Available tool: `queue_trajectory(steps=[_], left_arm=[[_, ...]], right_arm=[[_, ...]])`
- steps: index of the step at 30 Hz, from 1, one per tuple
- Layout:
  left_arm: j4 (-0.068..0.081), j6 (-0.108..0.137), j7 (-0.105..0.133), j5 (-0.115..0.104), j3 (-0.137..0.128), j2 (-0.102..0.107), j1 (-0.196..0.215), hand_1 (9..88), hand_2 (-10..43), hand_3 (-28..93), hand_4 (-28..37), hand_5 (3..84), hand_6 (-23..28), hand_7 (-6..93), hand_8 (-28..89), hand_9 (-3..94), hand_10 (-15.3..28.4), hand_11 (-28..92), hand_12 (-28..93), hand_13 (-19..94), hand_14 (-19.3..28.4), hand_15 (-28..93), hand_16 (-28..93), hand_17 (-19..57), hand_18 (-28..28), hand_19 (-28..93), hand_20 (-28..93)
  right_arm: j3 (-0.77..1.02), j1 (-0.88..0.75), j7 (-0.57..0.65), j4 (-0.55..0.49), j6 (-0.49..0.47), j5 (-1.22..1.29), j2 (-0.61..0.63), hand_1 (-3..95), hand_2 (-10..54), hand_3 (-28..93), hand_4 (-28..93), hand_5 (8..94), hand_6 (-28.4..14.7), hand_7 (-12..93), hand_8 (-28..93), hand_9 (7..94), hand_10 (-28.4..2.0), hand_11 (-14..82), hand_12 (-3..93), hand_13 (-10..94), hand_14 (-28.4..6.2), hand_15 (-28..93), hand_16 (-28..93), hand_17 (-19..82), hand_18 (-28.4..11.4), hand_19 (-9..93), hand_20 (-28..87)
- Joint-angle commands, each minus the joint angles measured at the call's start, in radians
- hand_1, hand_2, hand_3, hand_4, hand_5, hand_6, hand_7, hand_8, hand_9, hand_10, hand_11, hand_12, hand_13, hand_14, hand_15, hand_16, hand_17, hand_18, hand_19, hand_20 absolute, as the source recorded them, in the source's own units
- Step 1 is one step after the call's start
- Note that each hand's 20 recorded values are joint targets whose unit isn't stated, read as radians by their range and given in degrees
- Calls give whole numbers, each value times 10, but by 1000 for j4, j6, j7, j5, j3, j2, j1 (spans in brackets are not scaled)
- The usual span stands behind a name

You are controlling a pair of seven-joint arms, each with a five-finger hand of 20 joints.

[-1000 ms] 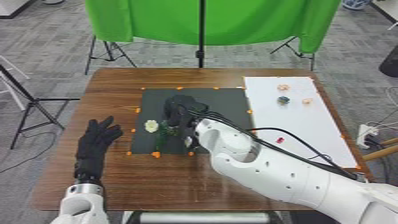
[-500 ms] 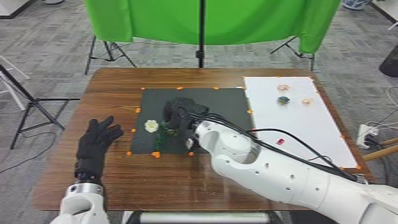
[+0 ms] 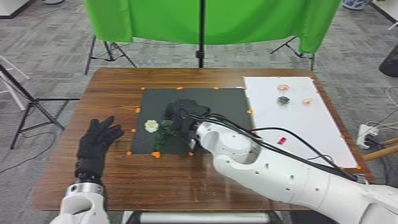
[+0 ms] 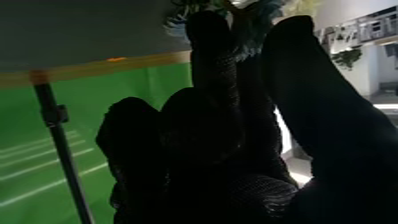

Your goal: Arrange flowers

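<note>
Over the black mat [image 3: 226,95] is my right hand [image 3: 185,111], just right of a white flower [image 3: 151,126] with green leaves and stem [image 3: 161,140] lying on the mat. From the right wrist, my right hand [image 4: 213,125] has some fingers curled, while a finger and the thumb close on a bluish-green flower [image 4: 256,25] at their tips. Part of that flower is hidden behind the glove. My left hand [image 3: 98,140] is held above the table's left side, palm down with its fingers straight, apart from the flowers.
On the white board [image 3: 306,122] at the right are two pale pink blooms [image 3: 283,87] [image 3: 306,101], a blue one [image 3: 283,100] and a small red piece [image 3: 282,141]. Orange marks edge the mat. The brown table [image 3: 160,180] ends before a green backdrop [image 3: 240,22].
My right hand has shifted slightly toward the robot and to the right over the mat. The left hand and the white flower have kept their places.
</note>
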Motion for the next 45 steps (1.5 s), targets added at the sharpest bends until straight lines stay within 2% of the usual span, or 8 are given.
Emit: queue_trajectory(steps=[1,7,15,21,29,32,39,45], left_arm=[[4,-13,-10,0,1,1,18,203,166,564,-283,437,76,70,-44,433,157,227,131,296,190,384,8,-21,145,201,204],[2,-14,-9,-1,0,2,22,202,166,566,-283,437,76,69,-44,432,156,227,131,296,190,384,7,-22,145,202,205],[3,-17,-11,-1,-1,1,17,204,166,564,-283,437,75,71,-44,433,157,228,130,296,190,384,8,-22,146,202,204],[6,-13,-15,3,-1,-5,12,205,166,563,-283,436,75,71,-45,433,156,227,130,295,191,384,8,-22,145,202,204],[-9,-1,-6,7,-8,-13,36,204,166,565,-283,437,75,71,-44,433,156,227,131,296,190,384,8,-22,146,202,204],[-12,-6,-6,10,-6,-14,41,205,166,563,-283,437,75,72,-45,433,156,227,131,296,190,384,8,-23,146,204,205],[-20,5,-1,11,-17,-11,51,205,166,563,-283,437,75,71,-45,433,157,225,130,296,191,385,7,-22,146,203,204],[-16,-2,-8,8,-13,-14,42,205,166,562,-283,437,75,71,-44,433,157,226,131,295,192,384,7,-22,146,203,204]], right_arm=[[7,4,16,-7,-5,-6,11,474,-95,669,-189,562,23,171,-102,754,-125,212,344,848,-35,675,364,626,-120,932,654],[12,1,17,-17,-24,-6,15,424,-95,689,-186,533,18,152,-97,718,-134,254,268,841,-38,671,366,621,-123,932,653],[36,-2,16,-39,-24,-2,27,413,-95,693,-184,527,10,149,-91,697,-135,245,257,835,-43,670,362,614,-128,932,649],[147,3,19,-121,94,3,102,397,-95,683,-181,538,4,148,-89,693,-138,235,252,831,-48,665,360,607,-133,932,646],[432,-95,144,-189,170,-14,292,374,-95,680,-170,577,4,155,-86,696,-141,231,253,819,-57,664,360,597,-137,932,645],[528,-136,214,-163,90,-28,331,356,-95,677,-157,585,-1,150,-86,694,-151,222,252,810,-68,662,357,588,-142,932,643],[533,-191,259,-35,-68,-85,401,338,-95,668,-139,589,0,141,-83,677,-156,205,255,796,-81,662,354,575,-150,932,635],[552,-245,270,27,-98,-25,395,329,-95,663,-135,587,7,132,-84,674,-158,202,257,794,-82,664,349,571,-154,932,630]])
